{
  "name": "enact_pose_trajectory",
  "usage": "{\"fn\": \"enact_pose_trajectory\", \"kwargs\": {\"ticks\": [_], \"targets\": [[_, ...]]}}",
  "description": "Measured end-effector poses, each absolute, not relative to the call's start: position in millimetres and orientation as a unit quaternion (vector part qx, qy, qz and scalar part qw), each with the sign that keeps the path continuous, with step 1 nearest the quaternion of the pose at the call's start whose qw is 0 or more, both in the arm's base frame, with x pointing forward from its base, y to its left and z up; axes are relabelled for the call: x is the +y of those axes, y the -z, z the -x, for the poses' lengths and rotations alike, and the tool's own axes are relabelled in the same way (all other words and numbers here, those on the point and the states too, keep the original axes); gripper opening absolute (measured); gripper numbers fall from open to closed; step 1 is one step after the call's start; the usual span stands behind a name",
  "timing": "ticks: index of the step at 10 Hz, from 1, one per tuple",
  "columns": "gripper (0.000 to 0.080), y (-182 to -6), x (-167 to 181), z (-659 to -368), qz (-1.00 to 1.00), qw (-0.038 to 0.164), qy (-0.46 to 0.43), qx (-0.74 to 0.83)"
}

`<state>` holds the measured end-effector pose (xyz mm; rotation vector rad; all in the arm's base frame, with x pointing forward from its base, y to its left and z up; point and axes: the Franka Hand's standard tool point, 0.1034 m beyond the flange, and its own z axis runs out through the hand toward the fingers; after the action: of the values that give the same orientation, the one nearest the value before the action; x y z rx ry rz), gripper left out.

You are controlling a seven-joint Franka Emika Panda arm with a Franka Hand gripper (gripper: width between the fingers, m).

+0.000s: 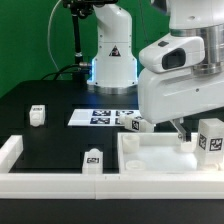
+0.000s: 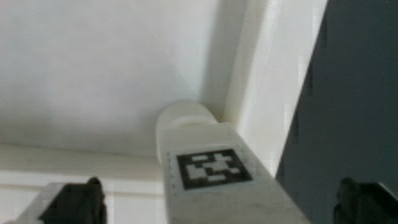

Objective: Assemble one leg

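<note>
exterior view, left to right. a white border rail (image 1: 10, 150) runs along the table's left and near edges. the black table (image 1: 50, 135) carries a first leg (image 1: 37, 115) standing alone at far left, well apart from everything else. a second leg (image 1: 93, 160) stands nearer, just beside the near rail. the marker board (image 1: 105, 117) lies flat at centre, in front of the arm's base (image 1: 110, 60). a third leg (image 1: 133, 123) sits just right of the marker board, at the far left corner of the tabletop (image 1: 160, 160); whether it touches the rim cannot be told. the tabletop lies open side up at near right. the gripper (image 1: 180, 130) hangs low over the tabletop's far edge, a fingertip showing below the arm's white housing. a fourth leg (image 1: 210, 137) stands upright at the tabletop's right side, tag facing the camera.

wrist view. a leg under the gripper (image 2: 210, 160) rests on the tabletop (image 2: 89, 80) against its raised rim, one tag facing the camera. the dark table (image 2: 356, 90) shows beyond the rim. the gripper (image 2: 217, 200) is spread wide; its dark fingertips (image 2: 71, 202) stand clear on either side of this leg, no contact visible. which leg of the exterior view this one is cannot be told.
</note>
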<state>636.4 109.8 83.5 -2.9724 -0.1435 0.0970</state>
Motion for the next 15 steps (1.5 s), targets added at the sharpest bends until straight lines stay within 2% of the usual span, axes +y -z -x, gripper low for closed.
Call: {"fn": "enact_pose_trajectory", "kwargs": {"ticks": [1, 4, 5, 6, 7, 8, 10, 13, 15], "targets": [[0.0649, -86.1, 110.6, -644.7, 0.995, 0.082, -0.031, -0.047], [0.0649, -83.9, 110.5, -643.3, 0.995, 0.082, -0.033, -0.045], [0.0526, -83.9, 110.7, -643.3, 0.995, 0.083, -0.033, -0.036], [0.0526, -83.9, 110.7, -643.3, 0.995, 0.083, -0.033, -0.036], [0.0388, -83.9, 111.4, -643.2, 0.996, 0.083, -0.036, -0.006], [0.0295, -83.8, 109.6, -643.6, 0.996, 0.081, -0.038, 0.030], [0.0295, -83.5, 108.7, -643.7, 0.991, 0.077, -0.043, 0.104], [0.0294, -84.4, 109.0, -642.3, 0.952, 0.072, -0.041, 0.294], [0.0294, -81.7, 106.9, -643.1, 0.890, 0.083, -0.047, 0.447]]}}
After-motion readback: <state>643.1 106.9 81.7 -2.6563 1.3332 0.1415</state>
